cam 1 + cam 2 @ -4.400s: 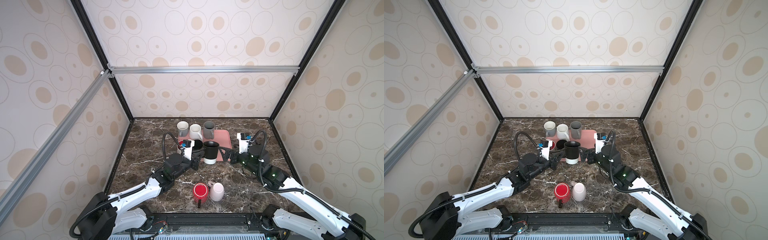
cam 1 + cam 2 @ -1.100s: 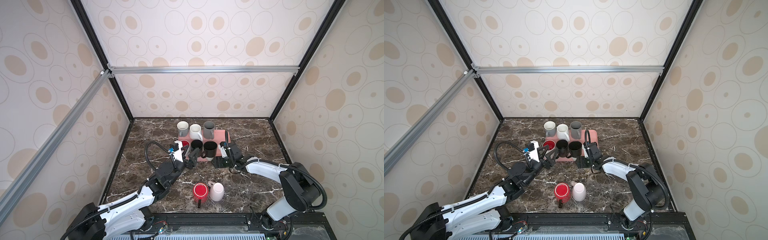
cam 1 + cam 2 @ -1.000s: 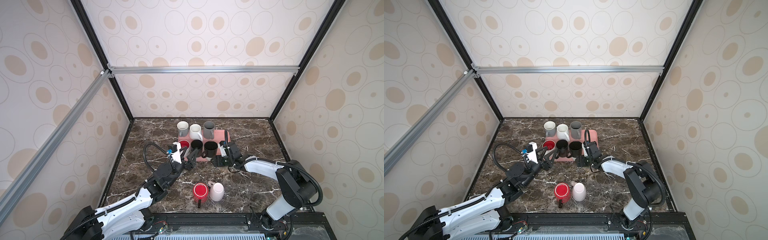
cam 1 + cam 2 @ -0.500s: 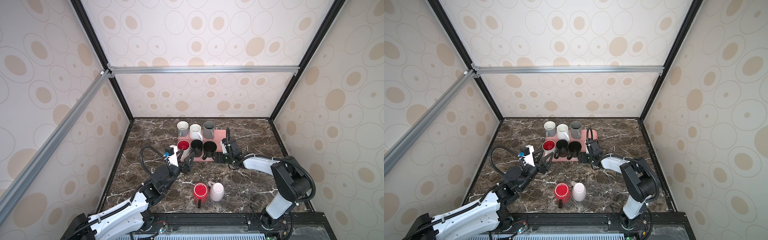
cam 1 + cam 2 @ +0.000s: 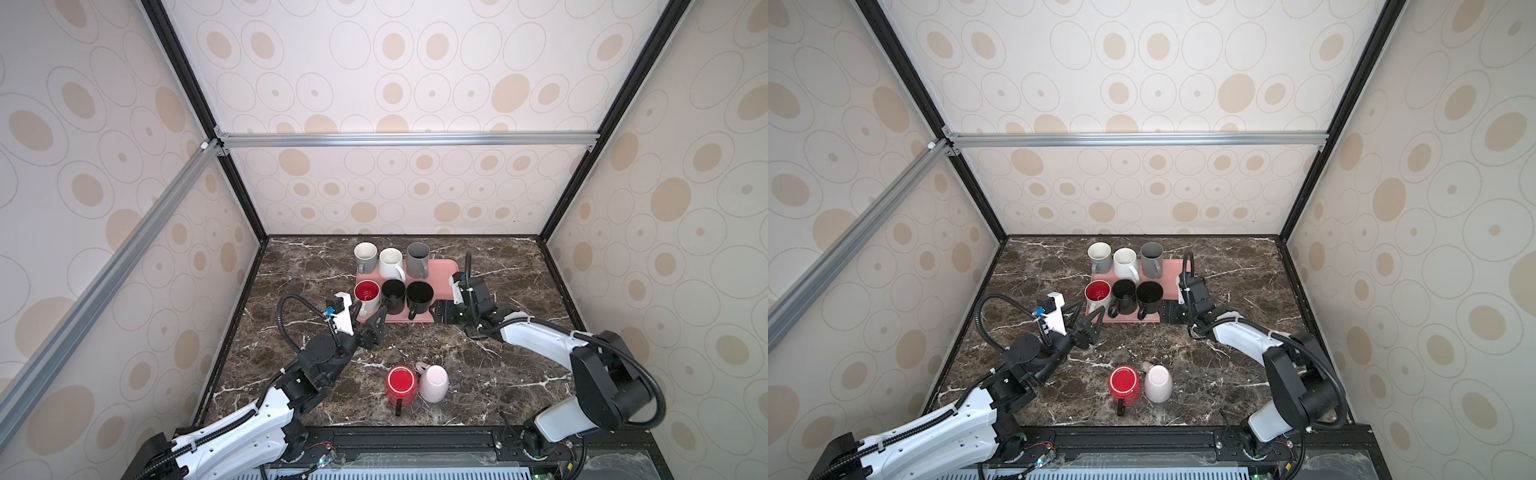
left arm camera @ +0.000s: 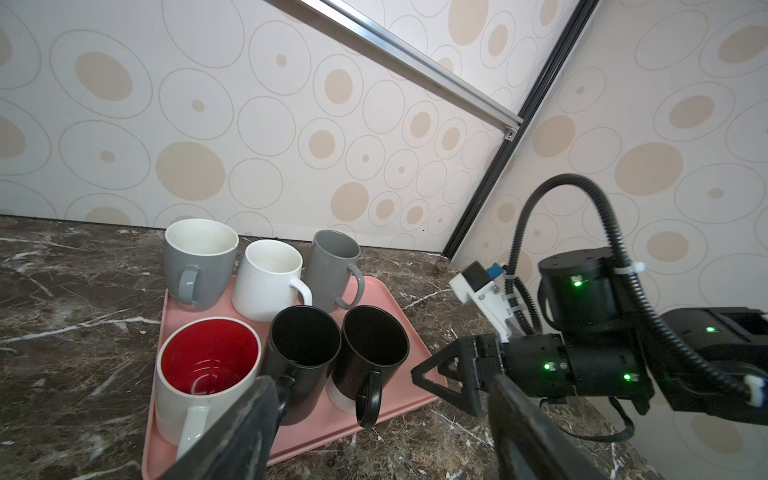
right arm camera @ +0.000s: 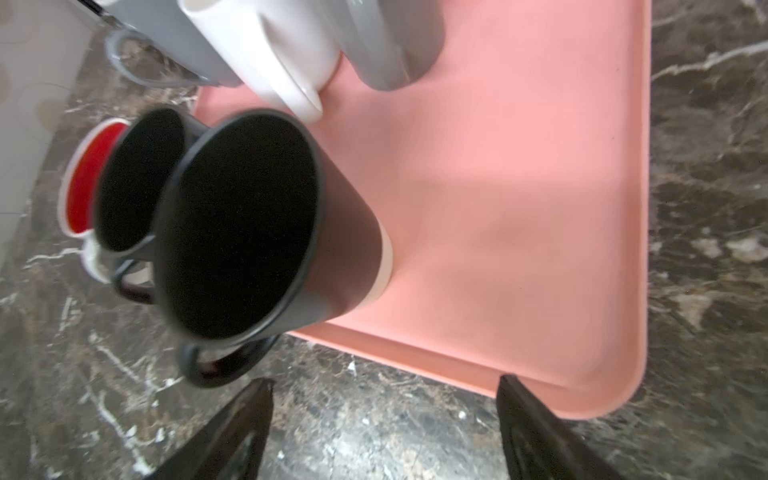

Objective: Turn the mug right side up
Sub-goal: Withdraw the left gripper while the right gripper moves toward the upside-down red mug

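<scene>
Marble table: the left gripper hangs spread wide and empty by the near left corner of the pink tray, whose six mugs stand mouth-up. Near the table's near edge, well apart from the tray, a red mug and a pink mug just beside it appear mouth-down, axes vertical. The right gripper, equally wide and empty, sits off the tray's near right corner. The left arm looks nearer the red mug, and the right nearer the pink.
</scene>
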